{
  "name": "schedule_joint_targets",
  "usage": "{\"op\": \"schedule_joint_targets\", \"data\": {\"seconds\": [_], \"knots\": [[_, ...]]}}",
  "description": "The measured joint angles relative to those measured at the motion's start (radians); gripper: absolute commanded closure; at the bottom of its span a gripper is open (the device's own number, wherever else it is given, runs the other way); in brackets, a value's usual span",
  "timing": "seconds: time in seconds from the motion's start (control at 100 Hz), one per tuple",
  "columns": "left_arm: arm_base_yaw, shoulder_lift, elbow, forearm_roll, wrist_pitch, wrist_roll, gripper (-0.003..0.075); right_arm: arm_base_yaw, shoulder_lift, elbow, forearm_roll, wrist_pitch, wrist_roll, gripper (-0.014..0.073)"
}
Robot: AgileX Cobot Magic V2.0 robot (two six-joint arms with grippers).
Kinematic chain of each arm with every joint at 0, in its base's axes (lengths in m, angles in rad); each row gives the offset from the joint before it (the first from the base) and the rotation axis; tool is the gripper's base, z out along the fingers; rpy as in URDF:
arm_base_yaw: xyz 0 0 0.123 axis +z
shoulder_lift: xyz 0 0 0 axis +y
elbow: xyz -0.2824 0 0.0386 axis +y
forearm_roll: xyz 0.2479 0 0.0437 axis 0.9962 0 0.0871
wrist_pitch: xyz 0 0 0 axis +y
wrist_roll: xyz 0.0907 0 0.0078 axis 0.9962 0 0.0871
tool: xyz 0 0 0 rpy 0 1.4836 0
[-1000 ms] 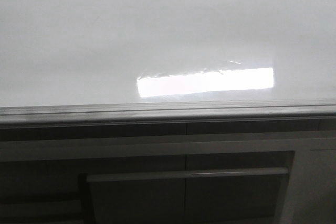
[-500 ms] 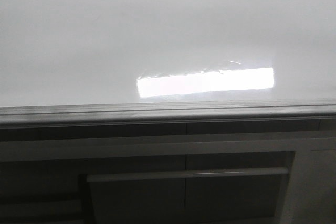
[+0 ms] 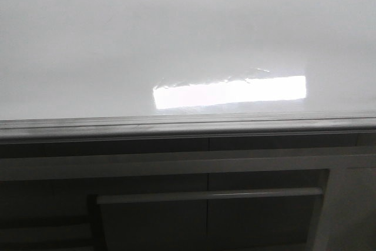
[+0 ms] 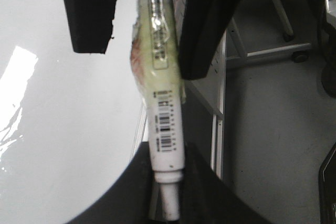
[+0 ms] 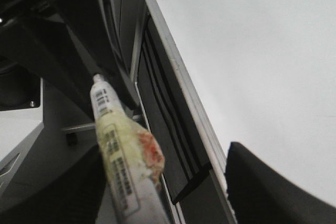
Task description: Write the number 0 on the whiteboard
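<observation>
The whiteboard is showing as a broad, glossy white sheet with no drawn stroke visible in any view; a bright rectangular glare patch is lying low on its surface. A grey metal edge rail is running along its border, and a dark panelled cabinet front is sitting beyond the rail. The left gripper is carrying a white marker with a barcode label, a yellowish wrap and a reddish smear; its black fingers are holding the marker's end from both sides, and the board is lying beside the jaws. The right gripper is showing the same marker between its jaws, though they are standing open and not gripping it.
</observation>
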State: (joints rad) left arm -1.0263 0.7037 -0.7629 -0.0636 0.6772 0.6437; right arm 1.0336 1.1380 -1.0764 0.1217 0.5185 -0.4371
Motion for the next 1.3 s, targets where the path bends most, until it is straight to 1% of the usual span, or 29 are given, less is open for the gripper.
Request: {"op": "schedule_joint_targets", "data": {"seconds": [0.29, 0.63, 0.76, 0.83, 0.9, 1.09, 1.16, 1.23, 1.3], "knots": [[0.0, -0.001, 0.0, -0.004, -0.009, 0.002, 0.0739, -0.008, -0.04, 0.002, 0.002, 0.028, 0.0, 0.0192], [0.0, -0.001, 0.0, -0.004, -0.027, 0.026, 0.0739, -0.008, -0.015, 0.002, 0.042, 0.006, 0.0, 0.0193], [0.0, -0.001, 0.0, -0.004, -0.029, 0.027, 0.0739, 0.012, -0.015, 0.002, 0.044, 0.0, 0.0, 0.0205], [0.0, -0.001, 0.0, -0.006, -0.029, 0.028, 0.0739, 0.02, -0.015, 0.002, 0.045, -0.002, 0.0, 0.0252], [0.0, -0.001, 0.0, -0.009, -0.029, 0.03, 0.0739, 0.023, -0.013, 0.002, 0.049, -0.002, 0.0, 0.0321], [0.0, -0.001, 0.0, -0.001, -0.029, 0.03, 0.0739, 0.028, -0.003, 0.002, 0.076, -0.002, 0.0, 0.0544], [0.0, -0.001, 0.0, 0.004, -0.029, 0.03, 0.0739, 0.029, -0.003, 0.002, 0.076, 0.004, 0.0, 0.061], [0.0, -0.001, 0.0, 0.009, -0.029, 0.032, 0.0739, 0.029, -0.003, 0.002, 0.076, 0.008, -0.002, 0.066], [0.0, -0.001, 0.0, 0.011, -0.029, 0.032, 0.074, 0.029, -0.003, 0.002, 0.076, 0.015, -0.007, 0.0669]]}}
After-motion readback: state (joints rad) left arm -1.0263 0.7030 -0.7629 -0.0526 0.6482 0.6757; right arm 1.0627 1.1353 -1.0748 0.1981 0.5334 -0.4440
